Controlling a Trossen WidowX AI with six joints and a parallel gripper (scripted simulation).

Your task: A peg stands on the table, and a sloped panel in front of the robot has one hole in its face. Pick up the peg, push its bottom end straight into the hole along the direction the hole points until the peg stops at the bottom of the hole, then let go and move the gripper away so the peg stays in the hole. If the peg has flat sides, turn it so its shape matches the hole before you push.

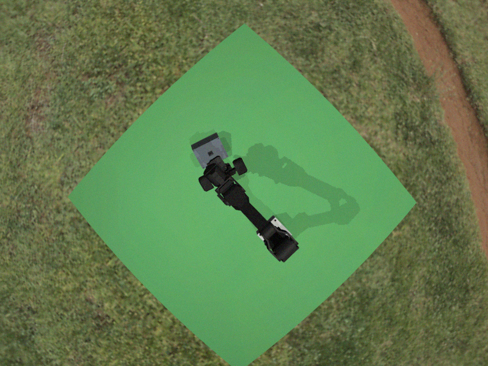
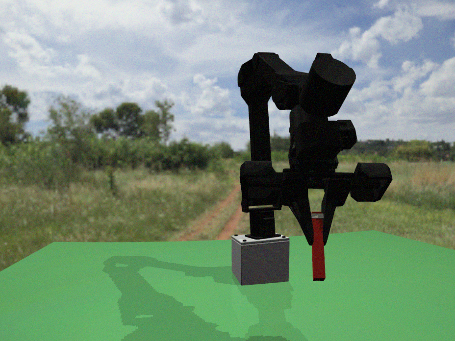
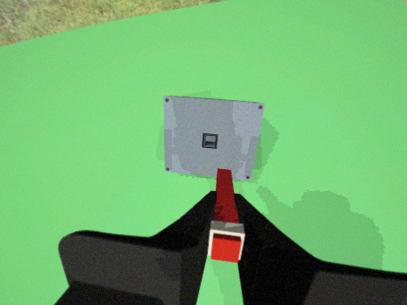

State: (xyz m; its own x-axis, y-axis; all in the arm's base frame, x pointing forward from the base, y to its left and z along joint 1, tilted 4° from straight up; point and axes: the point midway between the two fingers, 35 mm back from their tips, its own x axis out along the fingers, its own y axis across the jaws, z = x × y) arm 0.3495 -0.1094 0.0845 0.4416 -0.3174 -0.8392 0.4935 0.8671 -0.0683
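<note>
A red square peg (image 2: 318,256) (image 3: 225,197) with a pale band near its top is held nearly upright, its lower end free in the air. My gripper (image 2: 318,242) (image 3: 224,198) is shut on the peg's upper half. The grey sloped panel (image 1: 203,158) (image 3: 189,153) has one square hole (image 1: 210,153) (image 3: 210,140) in its face. In the wrist view the peg's bottom end overlaps the panel's lower edge, below and a little right of the hole. The panel is not seen in the exterior view. The peg is hidden under the arm in the top view.
The arm's base box (image 2: 261,262) stands on the green table (image 1: 157,216) (image 2: 55,286) (image 3: 88,109), behind the peg in the exterior view. The panel has small dark screws at its corners. The arm's shadow falls across the table.
</note>
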